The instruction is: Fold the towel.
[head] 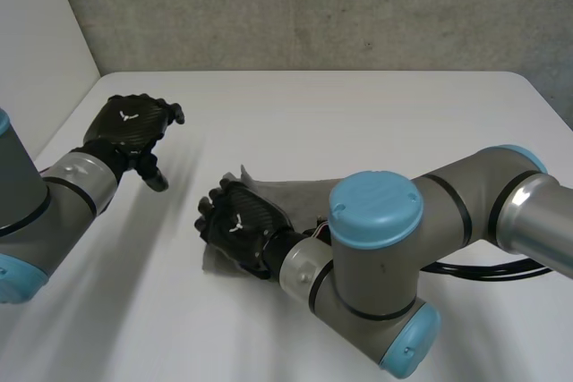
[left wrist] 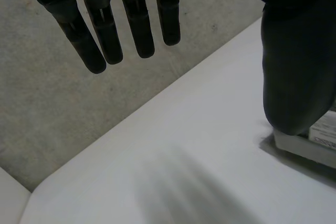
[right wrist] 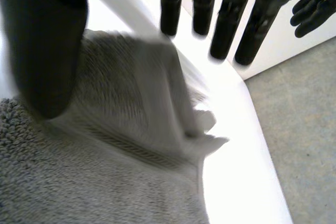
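Note:
A small grey towel (head: 269,191) lies bunched near the middle of the white table (head: 376,114), mostly hidden under my right arm. My right hand (head: 240,225) hovers over its left end. In the right wrist view this hand (right wrist: 47,40) is open, with straight fingers spread away from the thumb. A loose flap of the towel (right wrist: 121,103) sits under the palm, and nothing pinches it. My left hand (head: 134,124) is raised above the table's left side, well clear of the towel. Its fingers (left wrist: 136,24) are straight and hold nothing. The left hand (right wrist: 315,3) also appears beyond my right fingertips.
A concrete wall (head: 313,6) rises behind the table and a white panel (head: 36,42) stands at its left. The table's edge and the concrete wall lie beyond the towel in the right wrist view. Bare tabletop stretches behind and to the right.

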{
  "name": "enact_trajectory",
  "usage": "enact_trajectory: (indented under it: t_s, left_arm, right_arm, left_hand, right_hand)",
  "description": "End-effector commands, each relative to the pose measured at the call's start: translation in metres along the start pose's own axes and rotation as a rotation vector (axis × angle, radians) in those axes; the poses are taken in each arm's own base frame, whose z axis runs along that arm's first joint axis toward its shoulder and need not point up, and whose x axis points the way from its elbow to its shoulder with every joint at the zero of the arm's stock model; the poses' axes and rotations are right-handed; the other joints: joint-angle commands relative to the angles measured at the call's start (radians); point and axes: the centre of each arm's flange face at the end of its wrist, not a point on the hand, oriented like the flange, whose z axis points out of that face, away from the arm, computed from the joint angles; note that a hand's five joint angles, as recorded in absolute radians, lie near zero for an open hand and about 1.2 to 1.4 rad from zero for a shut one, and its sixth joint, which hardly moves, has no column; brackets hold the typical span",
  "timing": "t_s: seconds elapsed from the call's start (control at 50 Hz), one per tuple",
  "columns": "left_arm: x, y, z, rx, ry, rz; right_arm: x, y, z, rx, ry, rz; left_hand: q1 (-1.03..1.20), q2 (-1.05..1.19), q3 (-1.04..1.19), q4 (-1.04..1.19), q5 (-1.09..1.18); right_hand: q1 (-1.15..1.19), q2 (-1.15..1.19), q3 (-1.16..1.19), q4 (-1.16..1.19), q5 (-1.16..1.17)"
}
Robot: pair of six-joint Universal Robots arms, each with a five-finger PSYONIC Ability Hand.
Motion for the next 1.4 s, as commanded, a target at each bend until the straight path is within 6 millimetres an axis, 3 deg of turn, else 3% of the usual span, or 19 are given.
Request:
enact_trajectory:
  t_s: [0.02,0.06,0.12,0.18,0.26,0.38,0.46,0.5,0.8,0.9,0.94,1.02,1.1,1.16,1.2,1.22,1.26,1.4]
  left_arm:
    - [0.016,-0.004,-0.001,0.015,0.044,0.001]
    - [0.030,-0.010,-0.005,0.032,0.082,0.004]
    - [0.045,-0.017,-0.009,0.053,0.117,-0.007]
    - [0.052,-0.020,-0.011,0.061,0.137,-0.019]
    - [0.078,-0.021,-0.017,0.062,0.207,-0.048]
    - [0.108,-0.005,-0.020,0.014,0.272,-0.038]
    - [0.109,0.002,-0.018,-0.012,0.250,-0.034]
    - [0.109,0.007,-0.016,-0.028,0.234,-0.032]
    - [0.107,0.006,-0.014,-0.027,0.224,-0.036]
    - [0.105,0.007,-0.013,-0.029,0.218,-0.039]
    - [0.105,0.007,-0.013,-0.030,0.217,-0.040]
    - [0.104,0.005,-0.013,-0.024,0.214,-0.040]
    - [0.102,0.001,-0.013,-0.012,0.207,-0.040]
    - [0.100,0.000,-0.012,-0.009,0.199,-0.041]
    - [0.093,-0.005,-0.009,0.004,0.176,-0.043]
    - [0.092,-0.005,-0.009,0.004,0.176,-0.043]
    - [0.079,-0.018,-0.009,0.039,0.142,-0.047]
    - [0.039,-0.033,-0.005,0.079,0.033,-0.064]
  right_arm:
    - [0.056,-0.002,-0.022,-0.005,0.140,0.174]
    - [0.081,0.002,-0.042,-0.013,0.205,0.257]
    - [0.095,0.005,-0.059,-0.027,0.256,0.311]
    - [0.097,0.008,-0.066,-0.041,0.269,0.330]
    - [0.104,0.037,-0.086,-0.130,0.314,0.376]
    - [0.091,0.071,-0.102,-0.241,0.309,0.444]
    - [0.085,0.088,-0.109,-0.294,0.311,0.480]
    - [0.080,0.102,-0.116,-0.332,0.308,0.512]
    - [0.065,0.132,-0.117,-0.396,0.276,0.551]
    - [0.064,0.135,-0.116,-0.405,0.280,0.552]
    - [0.065,0.137,-0.114,-0.403,0.289,0.540]
    - [0.070,0.133,-0.114,-0.398,0.327,0.471]
    - [0.086,0.126,-0.117,-0.428,0.401,0.297]
    - [0.087,0.116,-0.114,-0.422,0.398,0.229]
    - [0.074,0.080,-0.096,-0.332,0.332,0.087]
    - [0.074,0.080,-0.096,-0.331,0.332,0.087]
    - [0.059,0.042,-0.077,-0.223,0.277,-0.029]
    - [0.027,0.007,-0.040,-0.091,0.173,-0.168]
  left_hand:
    - [-0.065,-0.072,-0.058,-0.079,-0.238]
    - [-0.065,-0.072,-0.058,-0.079,-0.238]
    - [-0.062,-0.069,-0.055,-0.076,-0.236]
    - [-0.062,-0.069,-0.055,-0.076,-0.236]
    - [-0.065,-0.072,-0.058,-0.079,-0.238]
    - [-0.062,-0.069,-0.055,-0.076,-0.236]
    - [-0.062,-0.069,-0.055,-0.076,-0.236]
    - [-0.062,-0.069,-0.055,-0.076,-0.236]
    - [-0.060,-0.066,-0.052,-0.073,-0.233]
    - [-0.062,-0.069,-0.055,-0.076,-0.236]
    - [-0.060,-0.066,-0.052,-0.073,-0.233]
    - [-0.062,-0.069,-0.055,-0.076,-0.236]
    - [-0.062,-0.069,-0.055,-0.076,-0.236]
    - [-0.062,-0.069,-0.055,-0.076,-0.236]
    - [-0.065,-0.072,-0.058,-0.079,-0.238]
    - [-0.065,-0.072,-0.058,-0.079,-0.238]
    - [-0.065,-0.072,-0.058,-0.079,-0.238]
    - [-0.071,-0.077,-0.064,-0.085,-0.244]
  right_hand:
    - [-0.132,-0.119,-0.138,-0.130,-0.089]
    - [-0.132,-0.119,-0.138,-0.130,-0.089]
    - [-0.132,-0.119,-0.138,-0.130,-0.089]
    - [-0.132,-0.119,-0.138,-0.130,-0.089]
    - [-0.132,-0.119,-0.138,-0.130,-0.089]
    - [-0.132,-0.119,-0.138,-0.130,-0.089]
    - [-0.132,-0.119,-0.138,-0.130,-0.089]
    - [0.060,0.073,0.054,0.061,0.103]
    - [0.290,0.302,0.283,0.291,0.333]
    - [0.527,0.540,0.521,0.529,0.570]
    - [0.884,0.896,0.877,0.885,0.927]
    - [1.090,1.102,1.083,1.091,1.133]
    - [1.090,1.103,1.084,1.091,1.133]
    - [1.090,1.103,1.084,1.091,1.133]
    - [1.090,1.103,1.084,1.091,1.133]
    - [1.090,1.103,1.084,1.091,1.133]
    - [1.090,1.103,1.084,1.091,1.133]
    - [1.090,1.103,1.084,1.091,1.133]
